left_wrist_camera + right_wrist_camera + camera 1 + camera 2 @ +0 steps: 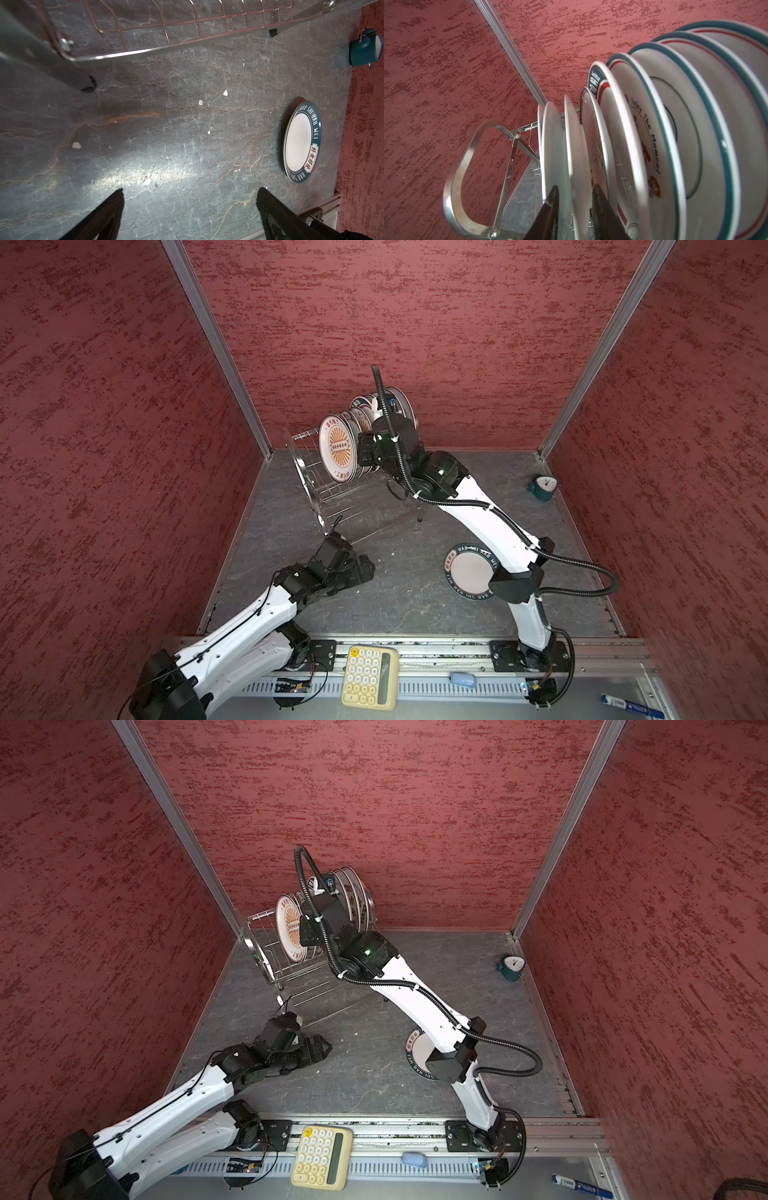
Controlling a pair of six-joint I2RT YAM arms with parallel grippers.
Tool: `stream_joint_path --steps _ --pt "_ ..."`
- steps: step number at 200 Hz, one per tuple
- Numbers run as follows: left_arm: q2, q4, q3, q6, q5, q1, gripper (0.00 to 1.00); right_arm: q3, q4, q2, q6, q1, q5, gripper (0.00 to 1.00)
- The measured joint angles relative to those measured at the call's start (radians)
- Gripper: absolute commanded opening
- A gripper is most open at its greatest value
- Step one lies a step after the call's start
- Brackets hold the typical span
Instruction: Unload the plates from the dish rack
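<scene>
Dark veined stone tabletop (pixel 415 605), walled in red on three sides, closed at the front by a metal rail (pixel 436 649). Wide bare stretch across the middle and front. Back right corner taken only by a small teal clock (pixel 543 486), near the wall.

Dish rack (pixel 332 491) close to the back left corner, just beside the wall. Lower tier only wire over tabletop in the left wrist view. On its top shelf, plates (pixel 337 452) on edge in a close row, with a sunburst face outward at the near end and teal-rimmed ones at the far end.

Right gripper (pixel 575 186) up among that row, fingers narrowed onto the rim of one white plate (pixel 577 158) near the rack's handle end.

Left gripper (pixel 191 189) low over bare tabletop in front of the rack, jaws spread wide, nothing between them.

One teal-banded plate (pixel 471 570) flat on the table, well apart from the rack, partly under the right arm (pixel 490 526). Yellow calculator (pixel 370 676) on the front ledge.
</scene>
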Motion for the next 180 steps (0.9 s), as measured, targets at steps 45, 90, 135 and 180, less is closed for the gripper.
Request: stream_joint_path --steps 45,90,135,180 --pt "-0.013 0.000 -0.006 0.000 0.003 0.001 0.99 0.000 0.003 0.000 0.001 0.008 -0.005 0.29" --pt "-0.023 -0.001 -0.013 0.000 0.003 0.001 0.99 0.000 0.003 0.000 0.002 0.010 -0.001 0.28" --pt "-0.030 -0.001 -0.013 0.000 0.004 0.003 0.99 0.000 0.002 0.000 0.003 0.002 0.001 0.25" --pt "-0.030 -0.001 -0.014 0.000 0.007 0.008 0.99 0.000 -0.001 0.006 0.007 -0.013 -0.004 0.23"
